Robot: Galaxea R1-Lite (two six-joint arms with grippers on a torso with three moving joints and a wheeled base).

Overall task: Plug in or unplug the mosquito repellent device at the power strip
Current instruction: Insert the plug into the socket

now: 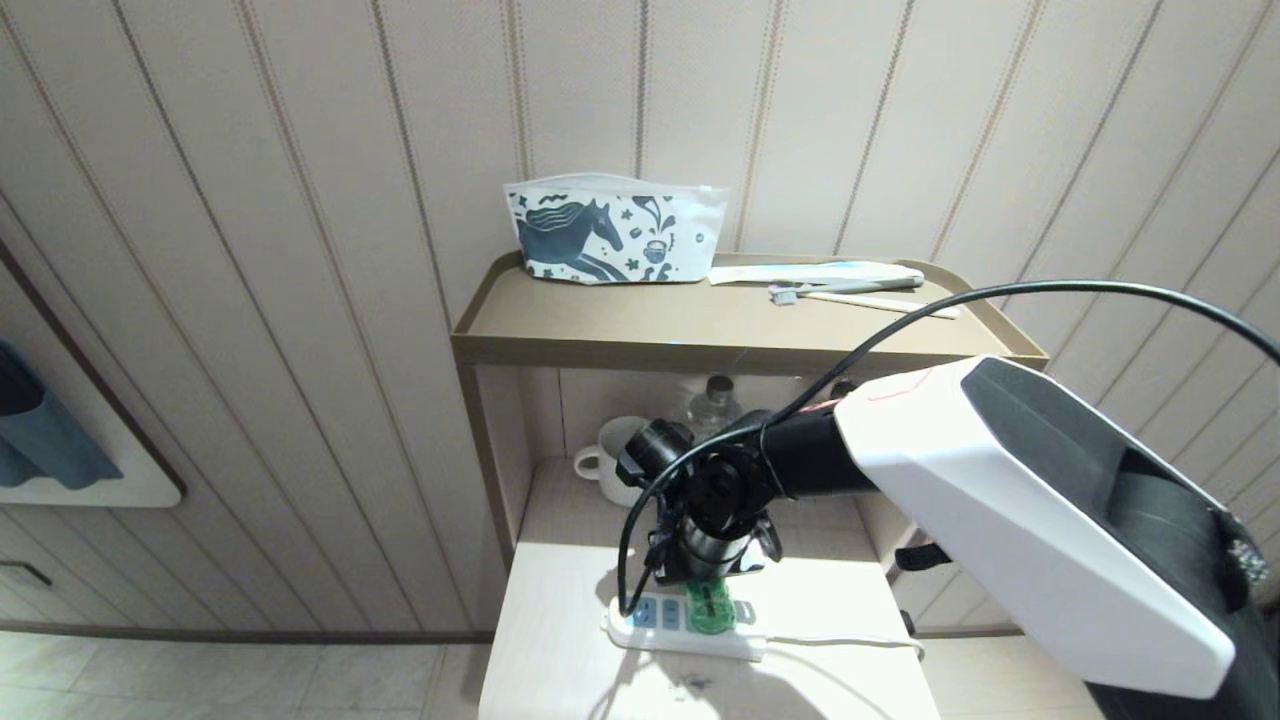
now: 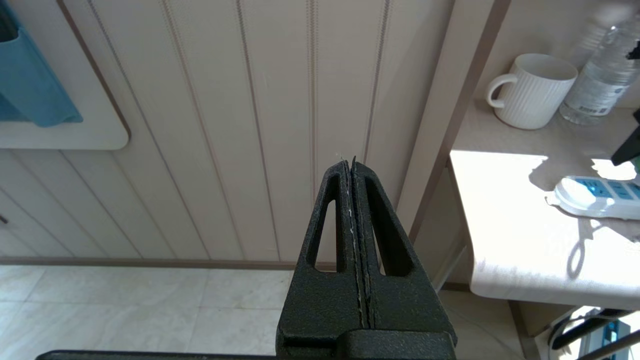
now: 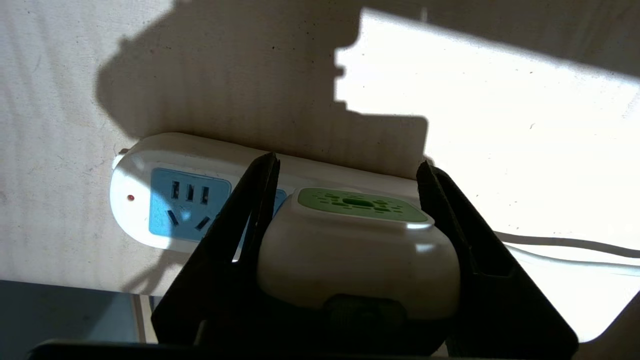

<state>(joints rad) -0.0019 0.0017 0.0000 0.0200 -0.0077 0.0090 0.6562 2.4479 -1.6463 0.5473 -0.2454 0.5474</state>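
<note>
The mosquito repellent device, white with a green vented top, sits between the two fingers of my right gripper, and both fingers press its sides. It hovers at or on the power strip, next to a free blue socket; whether its pins are in a socket is hidden. From the head view, my right gripper points down over the white power strip, with the device's green bottle showing just below it. My left gripper hangs parked beside the table, shut on nothing.
A white mug and a clear water bottle stand at the back of the lower shelf. The upper tray shelf holds a horse-print pouch and a toothbrush. The strip's thin cord runs off right.
</note>
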